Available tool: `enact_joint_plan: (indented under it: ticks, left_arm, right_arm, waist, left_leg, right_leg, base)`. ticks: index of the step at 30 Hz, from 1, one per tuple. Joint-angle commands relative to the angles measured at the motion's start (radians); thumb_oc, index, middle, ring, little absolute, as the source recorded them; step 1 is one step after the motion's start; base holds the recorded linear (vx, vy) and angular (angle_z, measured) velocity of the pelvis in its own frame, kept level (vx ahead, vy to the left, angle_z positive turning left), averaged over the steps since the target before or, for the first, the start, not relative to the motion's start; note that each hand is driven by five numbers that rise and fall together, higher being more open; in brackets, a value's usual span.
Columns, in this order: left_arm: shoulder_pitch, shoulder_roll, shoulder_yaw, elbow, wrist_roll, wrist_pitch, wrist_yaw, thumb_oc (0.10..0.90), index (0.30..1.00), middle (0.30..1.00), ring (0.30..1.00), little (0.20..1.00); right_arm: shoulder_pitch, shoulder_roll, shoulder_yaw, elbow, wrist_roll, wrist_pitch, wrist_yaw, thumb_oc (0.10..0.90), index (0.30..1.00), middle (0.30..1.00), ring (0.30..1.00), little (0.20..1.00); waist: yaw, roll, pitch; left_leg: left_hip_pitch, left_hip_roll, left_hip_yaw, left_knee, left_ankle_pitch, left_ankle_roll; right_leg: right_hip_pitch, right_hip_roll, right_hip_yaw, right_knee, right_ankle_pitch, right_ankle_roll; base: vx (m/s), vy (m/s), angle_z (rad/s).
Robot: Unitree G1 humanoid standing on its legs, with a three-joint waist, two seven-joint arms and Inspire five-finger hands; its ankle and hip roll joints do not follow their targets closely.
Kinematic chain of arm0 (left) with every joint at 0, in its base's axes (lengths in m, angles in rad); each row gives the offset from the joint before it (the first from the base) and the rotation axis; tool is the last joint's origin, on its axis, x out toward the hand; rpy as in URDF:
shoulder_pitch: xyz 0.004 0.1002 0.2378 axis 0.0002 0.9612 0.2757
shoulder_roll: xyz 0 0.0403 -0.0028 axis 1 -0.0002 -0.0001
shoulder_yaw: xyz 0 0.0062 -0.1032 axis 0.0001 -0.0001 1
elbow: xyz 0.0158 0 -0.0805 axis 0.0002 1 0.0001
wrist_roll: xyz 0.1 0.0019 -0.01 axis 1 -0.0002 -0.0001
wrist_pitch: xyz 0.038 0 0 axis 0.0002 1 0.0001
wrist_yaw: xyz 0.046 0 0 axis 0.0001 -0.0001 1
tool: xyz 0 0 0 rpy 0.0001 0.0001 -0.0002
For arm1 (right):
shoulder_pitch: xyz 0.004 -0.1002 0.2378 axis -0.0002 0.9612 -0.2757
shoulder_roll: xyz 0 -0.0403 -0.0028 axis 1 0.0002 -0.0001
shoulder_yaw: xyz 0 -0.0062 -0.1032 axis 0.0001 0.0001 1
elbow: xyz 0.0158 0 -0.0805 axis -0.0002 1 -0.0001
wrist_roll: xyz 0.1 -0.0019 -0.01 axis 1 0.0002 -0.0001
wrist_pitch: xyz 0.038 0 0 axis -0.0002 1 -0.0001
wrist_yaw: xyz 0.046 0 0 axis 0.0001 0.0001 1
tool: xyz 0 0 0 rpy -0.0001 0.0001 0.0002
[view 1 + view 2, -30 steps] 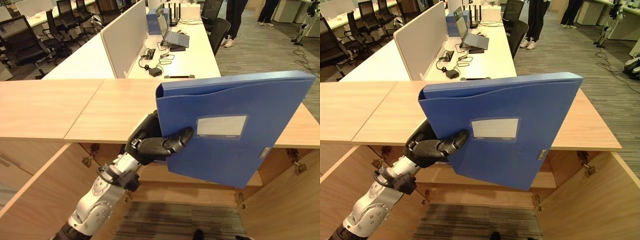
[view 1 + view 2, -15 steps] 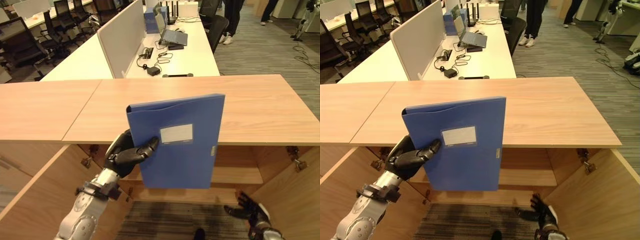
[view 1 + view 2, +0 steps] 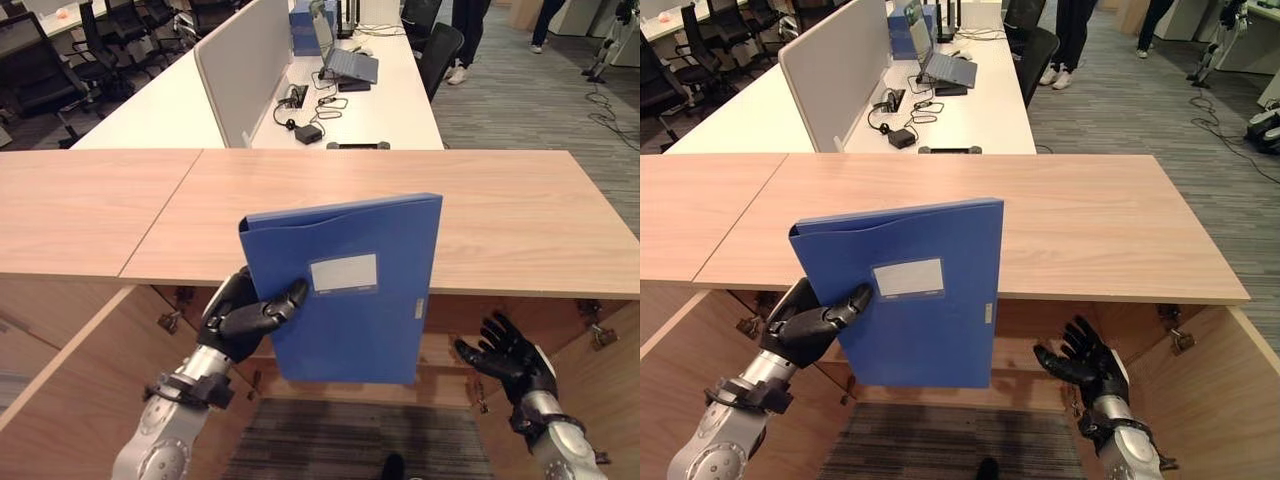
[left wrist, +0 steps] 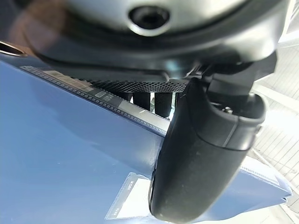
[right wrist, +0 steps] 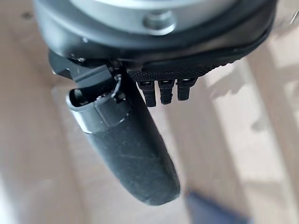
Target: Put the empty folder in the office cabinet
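Note:
A blue folder (image 3: 350, 290) with a pale label stands upright in the air before the wooden cabinet (image 3: 330, 215). My left hand (image 3: 240, 315) is shut on its left edge, thumb across the front face. The same thumb presses the blue cover (image 4: 70, 172) in the left wrist view. The folder's lower half overlaps the open cabinet front, where a shelf (image 3: 445, 350) shows behind it. My right hand (image 3: 505, 355) is raised at the lower right, open with fingers spread, a short way right of the folder and not touching it. Its thumb (image 5: 131, 154) holds nothing.
Cabinet doors stand open at the lower left (image 3: 70, 400) and lower right (image 3: 600, 400). A striped carpet (image 3: 350, 440) lies below. Behind the cabinet, a white desk (image 3: 330, 110) carries a laptop, cables and a divider panel. Office chairs stand far left; a person's legs at the back.
The folder moved away from the camera and lower, now upright before the cabinet opening. My right hand rose from the bottom edge to beside the folder, fingers spread.

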Motion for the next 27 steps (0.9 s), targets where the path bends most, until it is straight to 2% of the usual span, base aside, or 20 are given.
enact_joint_plan:
  ticks: [1,4,10,16,27]
  left_arm:
    - [-0.100,0.004,0.123,-0.010,0.004,-0.091,-0.014,0.400,0.300,0.300,0.300,0.300]
    - [-0.108,0.017,0.119,-0.003,0.017,-0.088,-0.058,0.400,0.300,0.300,0.300,0.300]
    - [-0.122,0.029,0.120,-0.005,0.025,-0.103,-0.085,0.400,0.300,0.300,0.300,0.300]
    - [-0.131,0.039,0.121,-0.019,0.040,-0.108,-0.104,0.400,0.300,0.300,0.300,0.300]
    - [-0.113,0.049,0.161,-0.029,0.055,-0.119,-0.119,0.400,0.300,0.300,0.300,0.300]
  right_arm:
    - [-0.090,-0.096,0.013,-0.118,0.096,-0.051,0.100,0.800,0.900,0.900,0.900,0.900]
    - [-0.091,-0.166,0.061,-0.202,0.171,-0.007,0.217,0.800,0.900,0.900,0.900,0.900]
    - [-0.102,-0.208,0.115,-0.285,0.264,0.028,0.312,0.800,0.900,0.900,0.900,0.900]
    - [-0.102,-0.263,0.141,-0.318,0.272,0.064,0.371,0.800,0.900,0.900,0.900,0.900]
    - [-0.085,-0.330,0.128,-0.331,0.283,0.087,0.421,0.800,0.900,0.900,0.900,0.900]
  waist:
    - [-0.003,-0.039,-0.056]
    - [-0.004,-0.042,-0.059]
    - [-0.004,-0.044,-0.064]
    - [-0.004,-0.047,-0.068]
    - [0.001,-0.054,-0.071]
  left_leg:
    - [-0.028,0.039,0.047,-0.007,0.009,-0.062]
    - [-0.029,0.039,0.047,-0.007,0.011,-0.063]
    - [-0.030,0.041,0.048,-0.007,0.013,-0.064]
    - [-0.031,0.042,0.049,-0.007,0.015,-0.066]
    - [-0.036,0.050,0.055,-0.007,0.018,-0.071]
  right_leg:
    - [0.094,-0.086,-0.011,0.000,-0.094,0.112]
    - [0.092,-0.085,-0.011,0.000,-0.093,0.113]
    - [0.090,-0.083,-0.011,-0.001,-0.093,0.113]
    - [0.089,-0.081,-0.013,-0.001,-0.093,0.113]
    - [0.082,-0.079,-0.016,-0.001,-0.090,0.115]
  base:
    - [0.00,0.000,0.00]
    - [0.00,0.000,0.00]
    - [0.00,0.000,0.00]
    - [0.00,0.000,0.00]
    - [0.00,0.000,0.00]
